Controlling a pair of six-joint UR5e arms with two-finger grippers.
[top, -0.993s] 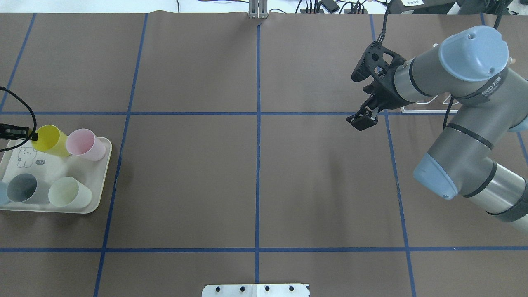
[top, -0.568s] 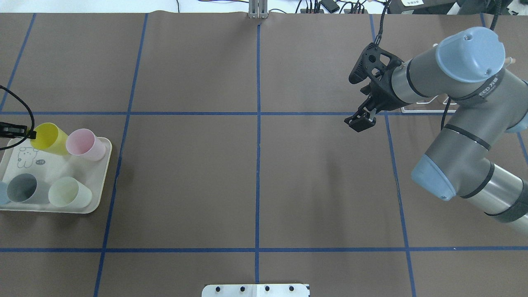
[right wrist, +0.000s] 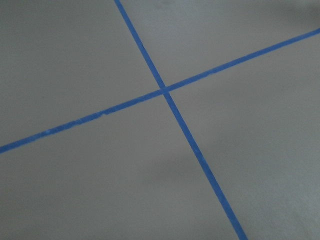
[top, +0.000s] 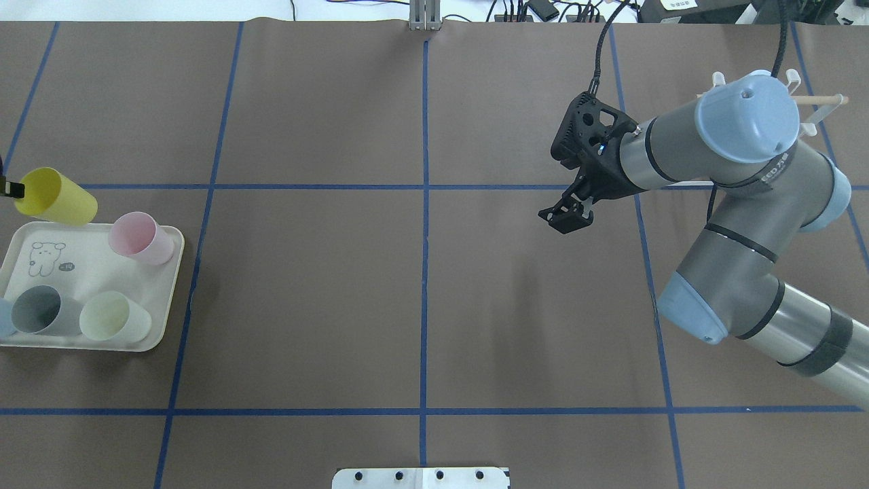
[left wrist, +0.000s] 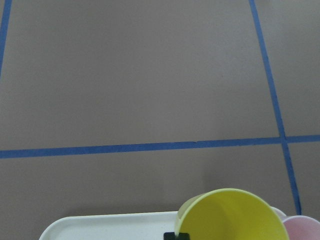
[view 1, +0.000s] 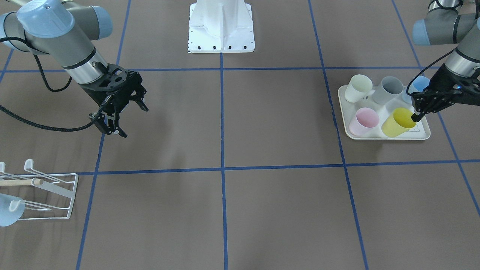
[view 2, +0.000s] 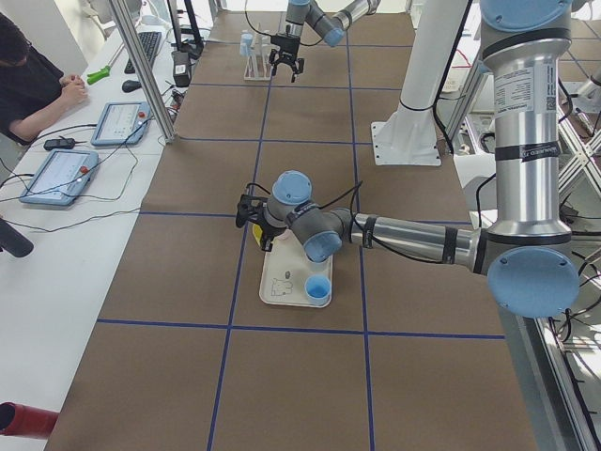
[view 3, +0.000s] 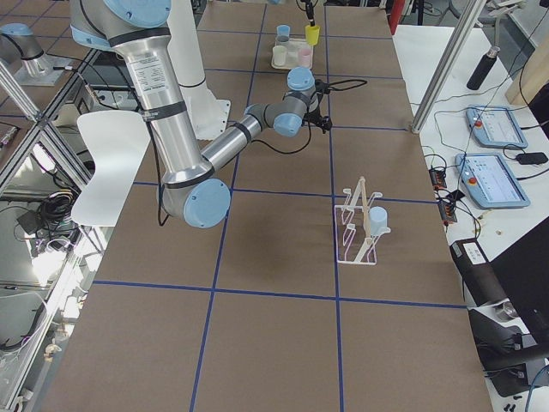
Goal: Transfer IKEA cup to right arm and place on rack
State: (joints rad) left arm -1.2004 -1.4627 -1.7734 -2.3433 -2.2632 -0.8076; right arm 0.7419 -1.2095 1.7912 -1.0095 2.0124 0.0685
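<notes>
Right now the yellow cup [top: 58, 197] hangs tilted over the far corner of the tray [top: 175, 272]. It appears lifted clear of the tray, its base pointing toward the table's middle and its mouth turned back toward the left gripper [view 1: 416, 115]. That gripper is pinched on the rim, one finger inside the mouth and one outside. This is a thin hold on a light wall, so the carry toward the centre is best made smoothly, without sharp turns that could swing the cup in the pinch. The pink cup [top: 139, 238] stands just beside on the tray, so rising a little more before moving sideways would avoid clipping it. The right gripper [view 1: 129, 119] waits well apart over bare table [top: 305, 285], on the right arm's side of the middle. Its jaws are spread wide with nothing between them. For a clean hand-over the left arm should present the base and lower wall. The right jaws can then close around the body well away from the left fingers and leave the mouth free. That matters because the rack [view 3: 360, 210], far off at the right end and already carrying a blue cup [view 3: 377, 221], takes cups mouth-first over a peg. The left pinch should let go only once the right jaws are firmly on the wall.
</notes>
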